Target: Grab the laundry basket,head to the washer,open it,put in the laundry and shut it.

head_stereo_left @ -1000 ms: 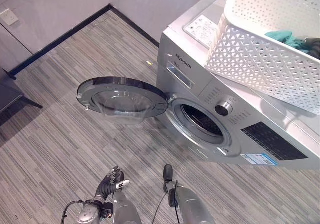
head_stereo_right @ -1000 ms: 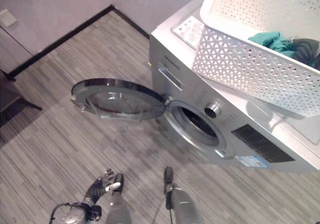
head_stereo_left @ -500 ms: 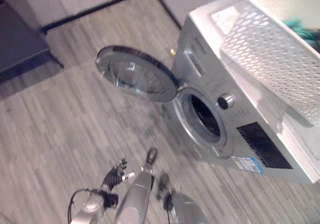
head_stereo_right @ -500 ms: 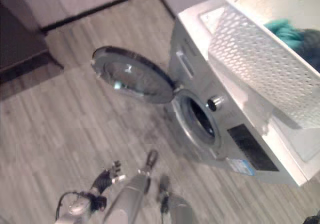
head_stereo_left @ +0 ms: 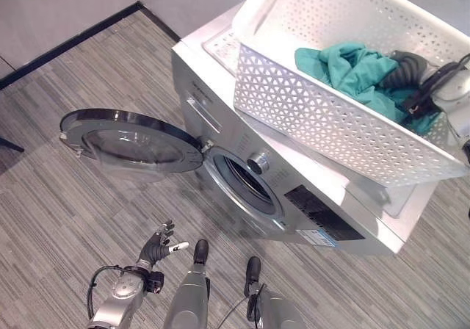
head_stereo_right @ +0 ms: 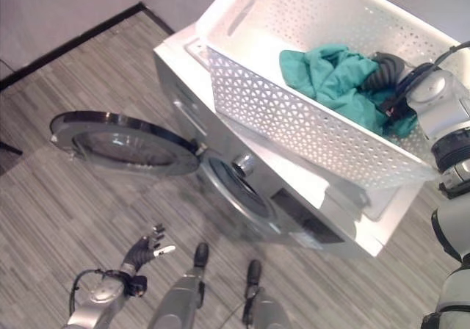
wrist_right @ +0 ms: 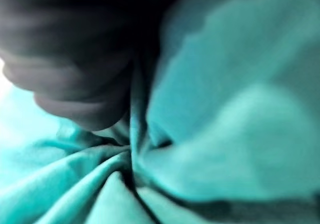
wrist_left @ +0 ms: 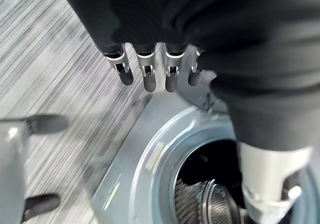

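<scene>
We are seeing the teal laundry (head_stereo_left: 345, 68) lying bunched inside the white laundry basket (head_stereo_left: 308, 116), toward the basket's right end, and the basket is sitting on top of the silver washer (head_stereo_left: 220, 134). Our right robot hand (head_stereo_left: 407, 68) is reaching down into the basket, its dark cover pressing into the cloth; in the right wrist view folds of teal fabric are crowding right up against the dark cover, and its fingers are buried there, so we cannot tell how far they are closing or whether they have hold of anything. The washer's round door (head_stereo_left: 132, 139) is standing swung wide out over the striped grey floor (head_stereo_left: 66, 211), leaving the drum opening (head_stereo_left: 246, 184) exposed beneath the control knob (head_stereo_left: 258, 161). Our left robot hand (head_stereo_left: 158, 244) is held well above the floor in front of the washer, fingers straight and spread, holding nothing.
</scene>
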### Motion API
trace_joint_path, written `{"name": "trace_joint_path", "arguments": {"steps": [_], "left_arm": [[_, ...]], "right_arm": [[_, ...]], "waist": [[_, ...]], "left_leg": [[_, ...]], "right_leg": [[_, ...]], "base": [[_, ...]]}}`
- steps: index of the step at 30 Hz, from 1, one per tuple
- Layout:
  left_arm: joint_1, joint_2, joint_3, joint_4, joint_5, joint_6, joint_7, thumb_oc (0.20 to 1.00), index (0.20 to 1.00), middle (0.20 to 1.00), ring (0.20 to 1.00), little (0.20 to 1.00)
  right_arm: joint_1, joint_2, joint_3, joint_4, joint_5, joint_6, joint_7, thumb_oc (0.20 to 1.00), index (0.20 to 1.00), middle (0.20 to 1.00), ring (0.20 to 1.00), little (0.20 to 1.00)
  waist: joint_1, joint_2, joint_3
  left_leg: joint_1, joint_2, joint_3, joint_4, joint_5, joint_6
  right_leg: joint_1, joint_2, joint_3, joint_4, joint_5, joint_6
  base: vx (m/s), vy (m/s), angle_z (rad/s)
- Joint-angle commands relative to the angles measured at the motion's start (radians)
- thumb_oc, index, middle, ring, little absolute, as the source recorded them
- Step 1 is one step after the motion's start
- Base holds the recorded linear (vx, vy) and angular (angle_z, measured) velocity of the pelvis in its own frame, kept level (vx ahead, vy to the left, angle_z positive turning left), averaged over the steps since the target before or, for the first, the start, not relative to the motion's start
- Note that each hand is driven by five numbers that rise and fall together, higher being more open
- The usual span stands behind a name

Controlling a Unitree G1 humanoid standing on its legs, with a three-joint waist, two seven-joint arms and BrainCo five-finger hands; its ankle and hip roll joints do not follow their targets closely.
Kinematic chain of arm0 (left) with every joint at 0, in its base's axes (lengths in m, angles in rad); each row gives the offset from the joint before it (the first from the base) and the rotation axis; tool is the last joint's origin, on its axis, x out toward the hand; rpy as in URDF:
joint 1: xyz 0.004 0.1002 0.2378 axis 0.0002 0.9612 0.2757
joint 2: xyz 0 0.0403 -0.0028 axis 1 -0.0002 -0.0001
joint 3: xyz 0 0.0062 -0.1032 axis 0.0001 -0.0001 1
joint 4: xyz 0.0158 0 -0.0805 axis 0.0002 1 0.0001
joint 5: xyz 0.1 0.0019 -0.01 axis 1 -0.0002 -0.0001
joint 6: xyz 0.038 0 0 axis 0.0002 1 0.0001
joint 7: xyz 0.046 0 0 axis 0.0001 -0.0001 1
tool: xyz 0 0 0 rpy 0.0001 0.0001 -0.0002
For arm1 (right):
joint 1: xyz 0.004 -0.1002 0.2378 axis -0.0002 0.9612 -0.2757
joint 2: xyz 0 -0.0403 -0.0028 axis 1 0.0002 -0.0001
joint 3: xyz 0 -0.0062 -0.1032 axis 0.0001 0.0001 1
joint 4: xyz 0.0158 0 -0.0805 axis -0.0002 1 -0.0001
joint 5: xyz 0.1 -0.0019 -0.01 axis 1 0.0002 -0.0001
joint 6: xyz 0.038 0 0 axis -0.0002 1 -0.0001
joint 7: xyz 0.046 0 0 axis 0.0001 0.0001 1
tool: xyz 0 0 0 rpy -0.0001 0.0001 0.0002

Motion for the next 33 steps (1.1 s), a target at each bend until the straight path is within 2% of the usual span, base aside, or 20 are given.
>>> {"name": "trace_joint_path", "arguments": {"steps": [1,9,13,19,33], "left_arm": [[0.016,0.01,0.0,-0.024,0.009,-0.037,0.011,1.0,1.0,1.0,1.0,1.0],[0.001,-0.004,-0.005,-0.003,0.021,-0.038,0.021,1.0,1.0,1.0,1.0,1.0],[-0.006,-0.01,-0.008,0.017,0.021,-0.042,0.021,1.0,1.0,1.0,1.0,1.0],[-0.019,-0.01,-0.016,0.059,0.031,-0.045,0.021,1.0,1.0,1.0,1.0,1.0],[-0.041,-0.022,-0.01,0.106,0.047,-0.042,0.065,1.0,1.0,1.0,1.0,1.0]], "right_arm": [[0.004,-0.002,0.032,0.073,0.003,0.01,-0.043,0.2,0.2,0.2,0.2,0.2],[-0.089,-0.026,-0.011,0.08,0.071,-0.023,-0.129,0.2,0.2,0.2,0.2,0.2],[-0.173,-0.046,-0.017,0.094,0.15,-0.048,-0.162,0.2,0.2,0.2,0.2,0.2],[-0.339,-0.071,-0.044,0.253,0.292,-0.08,-0.218,0.2,0.2,0.2,0.2,0.2],[-0.469,-0.082,-0.078,0.279,0.355,-0.119,-0.349,0.2,0.2,0.2,0.2,0.2]], "waist": [[0.0,-0.006,0.007],[-0.015,-0.013,-0.01],[-0.025,-0.017,-0.023],[-0.033,-0.028,-0.06],[-0.04,-0.044,-0.123]], "left_leg": [[-0.016,-0.01,0.004,0.036,-0.099,0.013],[0.012,-0.001,0.005,0.017,-0.099,0.007],[0.027,0.004,0.008,0.012,-0.101,0.006],[0.056,0.008,0.01,-0.007,-0.104,0.001],[0.117,0.008,0.003,-0.026,-0.118,-0.002]], "right_leg": [[0.009,-0.007,0.029,0.134,-0.127,0.029],[0.025,0.003,0.034,0.128,-0.139,0.021],[0.034,0.005,0.037,0.125,-0.142,0.021],[0.06,0.007,0.035,0.105,-0.142,0.022],[0.115,0.008,0.025,0.091,-0.153,0.023]], "base": [[0.0,0.0,0.0],[0.0,0.0,0.0],[0.0,0.004,-0.02],[0.01,0.0,-0.01],[0.03,0.001,0.02]]}}
